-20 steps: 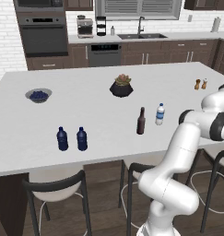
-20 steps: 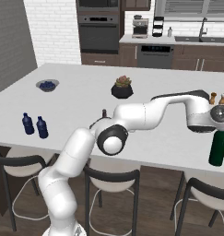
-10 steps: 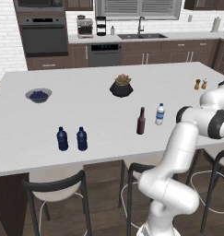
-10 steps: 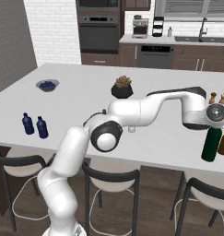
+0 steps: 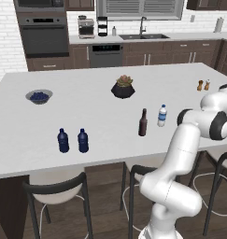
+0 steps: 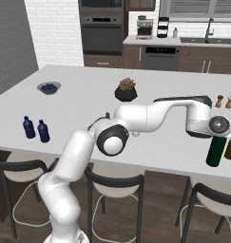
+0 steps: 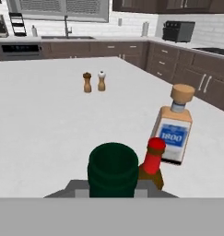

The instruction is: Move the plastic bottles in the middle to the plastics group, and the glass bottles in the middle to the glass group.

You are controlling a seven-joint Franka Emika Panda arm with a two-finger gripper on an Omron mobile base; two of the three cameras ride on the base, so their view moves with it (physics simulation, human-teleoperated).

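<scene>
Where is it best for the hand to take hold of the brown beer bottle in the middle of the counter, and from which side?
Probably on the wide lower body of the brown beer bottle, coming level from the counter's near edge. It stands upright and its long neck is thin. The water bottle stands apart on its right, so the fingers likely fit on both sides.
</scene>
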